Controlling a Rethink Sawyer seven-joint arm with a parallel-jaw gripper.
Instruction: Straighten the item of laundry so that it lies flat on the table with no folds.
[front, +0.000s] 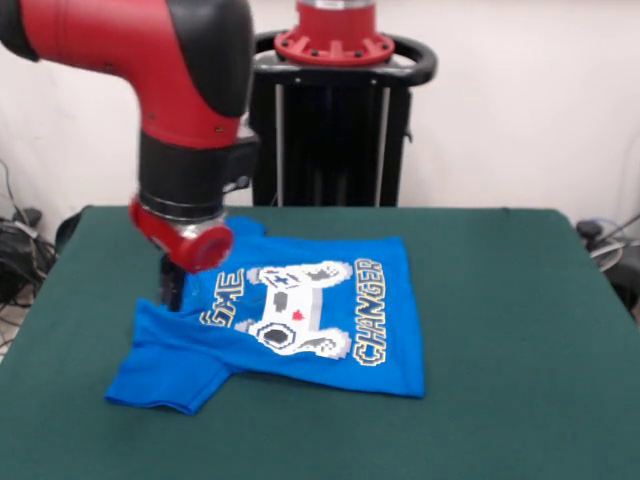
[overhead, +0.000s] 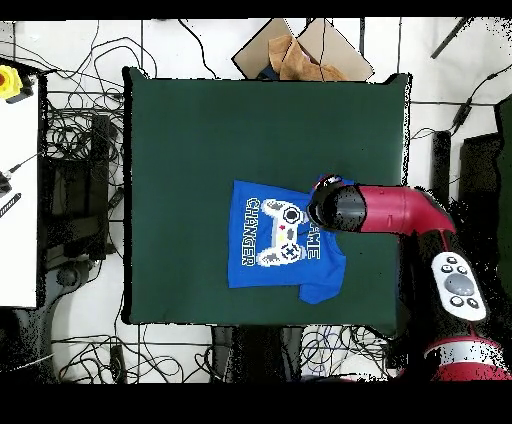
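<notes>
Looking at front view first: bright blue short-sleeved T-shirt with white pixel game-controller print (front: 300, 320) lying on large rectangular table topped in dark green felt-like cloth (front: 520, 330), roughly mid-table, left of centre in this view. Body of shirt mostly flat; "GAME" and "CHANGER" lettering readable on either side of controller. Near-left sleeve sticking out toward table front, slightly rumpled at edge. Red and black arm coming down over shirt's left side, dark gripper (front: 172, 285) low at fabric by upper left edge; can't tell whether jaws open or closed, or whether cloth held. Overhead view: same shirt (overhead: 275, 235) right of table centre, green table (overhead: 180, 150) bare around it. Arm lying across shirt's right edge, gripper hidden under wrist. One sleeve poking out at lower right corner.
</notes>
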